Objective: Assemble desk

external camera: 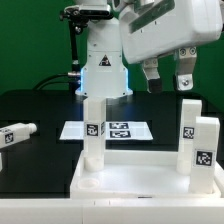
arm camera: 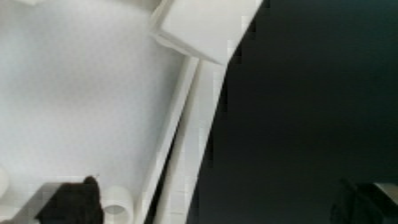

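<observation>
The desk's white tabletop (external camera: 130, 178) lies flat at the front of the black table. Three white tagged legs stand upright on it: one on the exterior view's left (external camera: 93, 128) and two on its right (external camera: 188, 122) (external camera: 205, 150). A fourth leg (external camera: 16, 133) lies loose on the table at the far left. My gripper (external camera: 166, 80) hangs open and empty above the right-hand legs, touching nothing. In the wrist view the tabletop (arm camera: 80, 110) and one leg (arm camera: 199, 30) show beneath my gripper (arm camera: 221, 200), whose dark fingers (arm camera: 71, 200) are wide apart.
The marker board (external camera: 115, 130) lies flat behind the tabletop, in front of the robot base (external camera: 103, 70). Black table surface (arm camera: 311, 110) runs beside the tabletop's edge. A green wall stands behind.
</observation>
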Tool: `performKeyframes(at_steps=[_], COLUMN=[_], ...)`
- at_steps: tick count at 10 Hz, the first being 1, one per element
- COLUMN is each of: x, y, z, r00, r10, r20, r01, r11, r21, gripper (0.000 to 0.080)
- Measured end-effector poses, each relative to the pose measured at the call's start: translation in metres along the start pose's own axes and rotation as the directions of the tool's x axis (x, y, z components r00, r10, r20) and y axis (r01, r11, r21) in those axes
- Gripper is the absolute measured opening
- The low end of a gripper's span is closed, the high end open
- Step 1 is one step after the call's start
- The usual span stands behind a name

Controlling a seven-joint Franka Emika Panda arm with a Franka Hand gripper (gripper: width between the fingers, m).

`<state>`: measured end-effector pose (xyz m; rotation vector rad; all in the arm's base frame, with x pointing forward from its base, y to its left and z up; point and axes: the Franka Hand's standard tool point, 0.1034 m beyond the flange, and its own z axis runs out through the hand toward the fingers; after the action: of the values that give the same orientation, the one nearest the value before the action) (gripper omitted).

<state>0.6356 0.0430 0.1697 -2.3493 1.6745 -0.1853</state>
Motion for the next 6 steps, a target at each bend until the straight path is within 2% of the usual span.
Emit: performKeyframes(at_steps=[1, 3, 4, 6], x=[0.014, 0.055, 0.068, 0.063], y=[0.011, 0.05, 0.063, 0.06], z=[-0.001, -0.008, -0.007, -0.006], r00=[0.99, 0.933, 0.915, 0.859], r10=[-0.141, -0.36, -0.402, -0.512], r20=[-0.002, -0.002, 0.003, 0.009], r01=[0.141, 0.36, 0.402, 0.512], r11=[0.99, 0.933, 0.915, 0.859], r21=[0.0, -0.025, -0.035, -0.036], gripper=[0.0648, 0.0648, 0.0648, 0.0648])
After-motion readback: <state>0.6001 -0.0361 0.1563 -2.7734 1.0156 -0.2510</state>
